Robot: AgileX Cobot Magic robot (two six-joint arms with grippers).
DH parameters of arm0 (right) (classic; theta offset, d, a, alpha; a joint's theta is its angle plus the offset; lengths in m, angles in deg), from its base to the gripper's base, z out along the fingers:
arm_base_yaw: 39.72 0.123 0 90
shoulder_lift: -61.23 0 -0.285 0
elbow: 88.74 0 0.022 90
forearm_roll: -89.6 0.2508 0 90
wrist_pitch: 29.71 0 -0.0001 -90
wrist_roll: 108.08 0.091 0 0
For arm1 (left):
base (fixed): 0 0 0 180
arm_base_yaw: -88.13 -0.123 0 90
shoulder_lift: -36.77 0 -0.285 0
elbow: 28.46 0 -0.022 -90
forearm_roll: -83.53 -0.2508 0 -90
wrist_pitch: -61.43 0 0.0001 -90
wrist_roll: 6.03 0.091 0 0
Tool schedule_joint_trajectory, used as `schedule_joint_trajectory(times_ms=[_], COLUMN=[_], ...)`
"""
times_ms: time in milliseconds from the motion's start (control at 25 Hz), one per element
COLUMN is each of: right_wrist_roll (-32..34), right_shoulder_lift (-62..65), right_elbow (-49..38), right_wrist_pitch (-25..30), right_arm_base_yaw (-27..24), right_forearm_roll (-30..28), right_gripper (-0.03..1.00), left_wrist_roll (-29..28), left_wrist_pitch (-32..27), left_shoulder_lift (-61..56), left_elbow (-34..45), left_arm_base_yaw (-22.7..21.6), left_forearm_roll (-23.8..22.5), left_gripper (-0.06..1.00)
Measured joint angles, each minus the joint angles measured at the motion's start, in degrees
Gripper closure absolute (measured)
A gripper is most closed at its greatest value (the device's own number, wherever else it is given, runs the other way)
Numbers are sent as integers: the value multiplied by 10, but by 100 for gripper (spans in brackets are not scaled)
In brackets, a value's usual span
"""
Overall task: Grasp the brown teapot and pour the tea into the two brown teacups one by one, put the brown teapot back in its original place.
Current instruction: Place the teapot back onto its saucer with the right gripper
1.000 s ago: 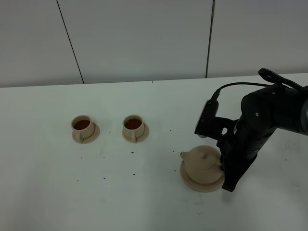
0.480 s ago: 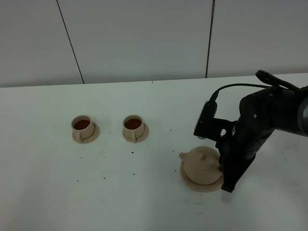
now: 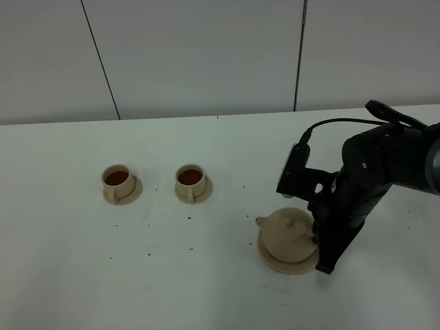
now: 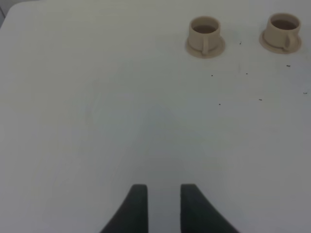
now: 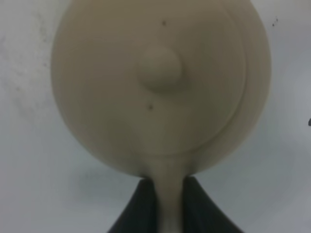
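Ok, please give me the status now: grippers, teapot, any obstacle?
Right gripper shut on teapot handle, pot down on its saucer. Left gripper slightly open, empty, over bare table. Both teacups hold tea. Nothing in the way.

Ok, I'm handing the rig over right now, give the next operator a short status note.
Right claw: shut on the brown teapot handle.
Left claw: holds nothing, over bare table.
Teapot sits on its saucer; both teacups on small saucers, each showing dark tea.
Done: pouring, teapot set back.
Left: release the handle and withdraw.
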Motion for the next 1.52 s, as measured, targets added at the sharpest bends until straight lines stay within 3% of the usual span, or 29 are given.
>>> schedule_joint_trajectory(times_ms=[1200, 1520], right_wrist_roll=[2, 2], right_shoulder_lift=[-17, -18], right_elbow=[1, 1], right_wrist_pitch=[-1, 1], right_arm_base_yaw=[-1, -1], right_forearm_roll=[19, 20], right_gripper=[87, 80], left_wrist_roll=[0, 0], left_wrist_pitch=[0, 0], left_shoulder_lift=[0, 0], left_elbow=[0, 0], left_arm_base_yaw=[0, 0], left_forearm_roll=[0, 0], left_gripper=[71, 71])
